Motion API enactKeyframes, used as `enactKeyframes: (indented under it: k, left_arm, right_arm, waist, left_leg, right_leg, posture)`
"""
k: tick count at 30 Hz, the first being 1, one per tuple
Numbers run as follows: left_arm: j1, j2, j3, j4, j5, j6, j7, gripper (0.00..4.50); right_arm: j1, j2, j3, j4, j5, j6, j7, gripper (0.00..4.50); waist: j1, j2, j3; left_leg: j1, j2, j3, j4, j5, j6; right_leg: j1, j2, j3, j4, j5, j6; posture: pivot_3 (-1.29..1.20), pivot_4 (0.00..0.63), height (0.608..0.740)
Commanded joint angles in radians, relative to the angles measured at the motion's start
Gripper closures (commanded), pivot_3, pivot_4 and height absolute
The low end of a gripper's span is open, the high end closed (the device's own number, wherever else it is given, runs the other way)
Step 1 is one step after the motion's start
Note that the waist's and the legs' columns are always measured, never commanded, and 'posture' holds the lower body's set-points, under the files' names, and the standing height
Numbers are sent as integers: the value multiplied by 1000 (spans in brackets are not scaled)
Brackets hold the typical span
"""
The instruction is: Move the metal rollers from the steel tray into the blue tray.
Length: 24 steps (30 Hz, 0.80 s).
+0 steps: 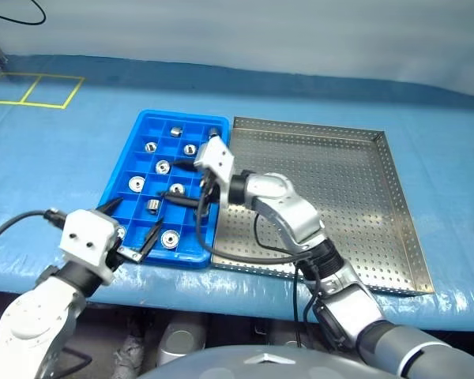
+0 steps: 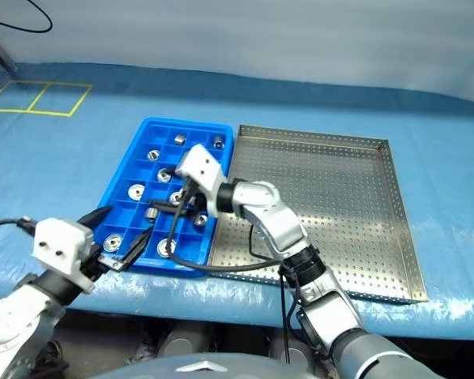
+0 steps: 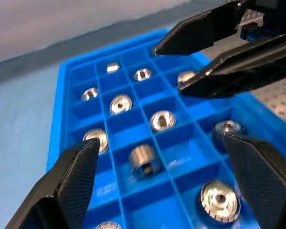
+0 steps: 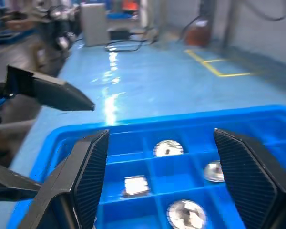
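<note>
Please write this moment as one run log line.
steel tray: no rollers | shiny metal rollers: in blue tray | left gripper: open | right gripper: open, above blue tray

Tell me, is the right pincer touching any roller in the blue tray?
Apart. In the right wrist view, the right pincer stands open above the blue tray, with nothing between its fingers.

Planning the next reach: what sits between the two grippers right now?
From the head views, blue tray compartments with metal rollers lie between left gripper and right gripper.
</note>
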Motion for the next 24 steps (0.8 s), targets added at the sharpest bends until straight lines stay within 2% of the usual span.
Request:
enactKeyframes:
  k: [1,6,10,11,13,19,24]
  left_arm:
    - [-131,5,-104,95,38,-61,-22,0]
    - [-339,-18,-249,302,85,-152,-80,0]
    - [-450,-49,-303,440,81,-209,-133,0]
    - [-479,-62,-311,478,76,-222,-149,0]
    - [-524,-80,-330,544,81,-243,-170,0]
    - [-562,-90,-383,655,111,-289,-226,0]
    - [-546,-96,-389,669,116,-300,-242,0]
  right_arm:
    - [45,-95,-133,-99,-5,51,-75,816]
    - [193,-269,-254,-190,14,84,-83,816]
    - [318,-349,-337,-250,92,141,-46,816]
    - [346,-362,-352,-256,102,145,-45,453]
    - [384,-374,-373,-256,101,142,-61,39]
    - [414,-355,-387,-274,98,92,-120,39]
    - [424,-351,-373,-294,126,71,-102,39]
  waist:
    - [-15,-1,0]
    - [-68,0,0]
    - [-115,1,-1]
    - [-129,1,0]
    - [-147,1,0]
    - [-203,1,0]
    - [-226,1,0]
  left_leg:
    - [0,0,1,0,0,0]
    - [-1,2,5,-1,-1,2]
    - [0,3,9,-4,-2,4]
    - [0,4,10,-3,-3,6]
    - [1,4,13,-2,-6,11]
    - [3,2,22,4,-8,18]
    - [2,2,24,8,-9,19]
  right_leg:
    - [0,0,0,0,0,-1]
    - [-3,0,3,-1,3,3]
    - [-4,-6,4,-1,3,3]
    - [-4,-6,5,-1,3,3]
    - [-3,-6,6,-1,4,4]
    - [-2,-3,13,-1,7,11]
    - [-2,2,22,-1,10,15]
  posture:
    - [15,150,740]
    - [-144,150,740]
    - [-224,150,740]
    - [-241,150,740]
    - [-261,150,740]
    - [-306,150,740]
    - [-303,150,740]
